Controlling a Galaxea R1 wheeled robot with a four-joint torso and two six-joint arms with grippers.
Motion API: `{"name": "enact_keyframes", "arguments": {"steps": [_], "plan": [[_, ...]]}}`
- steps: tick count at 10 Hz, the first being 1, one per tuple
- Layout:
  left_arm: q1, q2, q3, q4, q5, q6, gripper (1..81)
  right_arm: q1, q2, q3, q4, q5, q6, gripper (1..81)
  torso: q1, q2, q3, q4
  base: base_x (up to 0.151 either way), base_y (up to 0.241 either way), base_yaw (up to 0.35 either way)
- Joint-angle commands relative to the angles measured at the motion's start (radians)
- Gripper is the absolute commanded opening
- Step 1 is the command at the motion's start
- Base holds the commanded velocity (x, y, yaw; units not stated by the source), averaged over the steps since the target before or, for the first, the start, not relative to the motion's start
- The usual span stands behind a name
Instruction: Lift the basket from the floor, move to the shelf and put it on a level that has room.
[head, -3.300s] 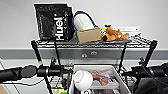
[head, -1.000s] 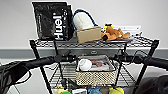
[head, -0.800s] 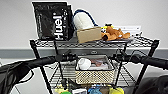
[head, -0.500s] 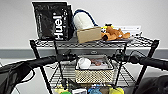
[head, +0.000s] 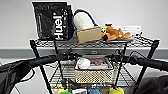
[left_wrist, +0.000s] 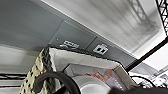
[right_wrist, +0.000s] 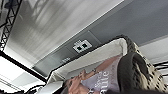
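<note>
My two black arms reach forward, one at each end of the small beige perforated basket (head: 94, 72); I cannot tell whether either tool grips it. The basket sits on the middle wire-grid tier (head: 60, 77) of the tall black wire rack (head: 37, 53), with bare grid either side. Above, one black Huel bag (head: 53, 21), one brown cardboard box (head: 89, 34). Behind, a pale grey wall (head: 15, 20).

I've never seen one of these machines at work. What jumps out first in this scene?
Two black arms reach in from either side toward a beige basket on the middle tier of a black wire shelf; the basket holds a white round thing and a printed packet. On the top tier above it stand a black Huel bag, a brown cardboard box and an orange plush toy.
</note>
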Motion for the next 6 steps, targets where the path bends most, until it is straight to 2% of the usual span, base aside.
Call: {"name": "enact_keyframes", "arguments": {"steps": [1,4,6], "plan": [[-0.206,-0.015,0.021,-0.005,-0.013,0.009,81.1,0.171,-0.025,0.02,0.003,0.012,0.003,81.1,0.0,0.0,0.0,0.0,0.0,0.0,0.0],[-0.206,-0.059,0.067,0.0,-0.013,0.009,81.1,0.172,-0.079,0.065,0.003,0.008,0.003,81.1,0.0,0.0,0.0,0.0,0.0,0.0,0.0],[-0.201,-0.137,0.16,0.0,-0.015,0.009,81.1,0.168,-0.157,0.156,0.002,0.006,0.004,81.1,0.0,0.0,0.0,0.0,0.0,0.0,0.0]]}}
